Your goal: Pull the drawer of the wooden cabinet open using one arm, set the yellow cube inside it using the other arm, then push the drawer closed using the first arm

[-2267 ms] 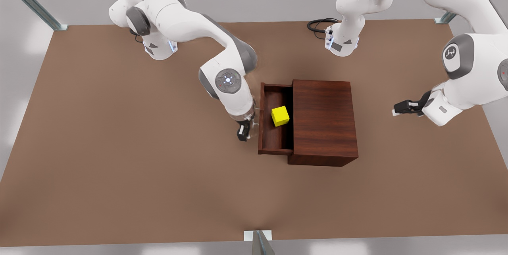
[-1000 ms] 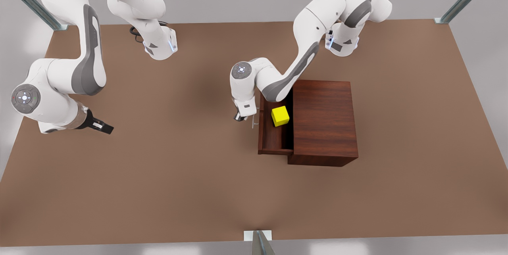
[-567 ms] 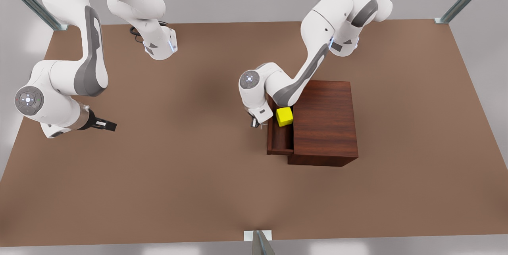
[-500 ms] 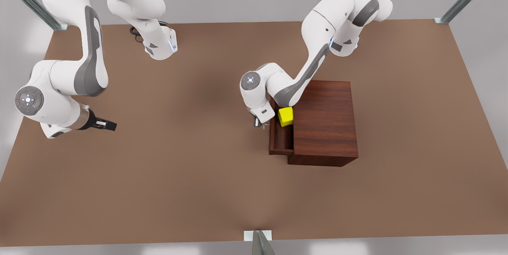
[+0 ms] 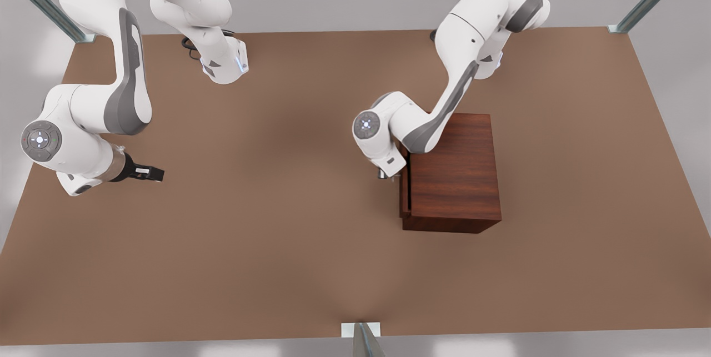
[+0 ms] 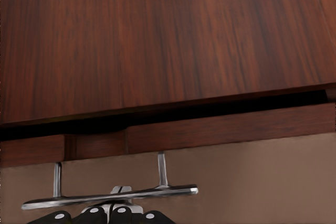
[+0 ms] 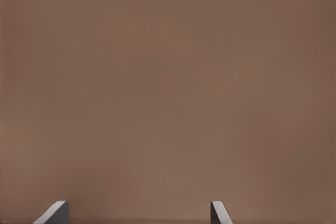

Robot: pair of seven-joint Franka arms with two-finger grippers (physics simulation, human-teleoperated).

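Starting at the front view's left: my right gripper [image 5: 153,171] hangs over bare table [image 5: 278,235], well away from the work, jaws spread wide with nothing between them. Its own wrist view has the two fingertips [image 7: 56,211] far apart over plain brown, so this arm is waiting. Moving across to the middle, my left gripper [image 5: 386,175] is right up against the silver bar handle [image 6: 110,195], pressing from the room side. I can't tell whether it is clamped on the bar or only leaning on it. Just past it is the drawer [image 6: 226,129], almost home: a thin lip stands proud of the wooden cabinet [image 5: 452,174], with a dark gap showing under the cabinet top. I judge the yellow cube is riding inside, hidden beneath that top. As for feel, I expect the drawer to be rigid wood that slides one way only, so the push should go straight along its travel. The bar looks thin, hard and slick, and it stands off the front on two posts. I'd bear on it near the middle between them, or on the flat drawer front itself, so the tray doesn't skew and bind. On the right, the cabinet looks heavy enough to stay put under a gentle shove, though a hard one could scoot it.
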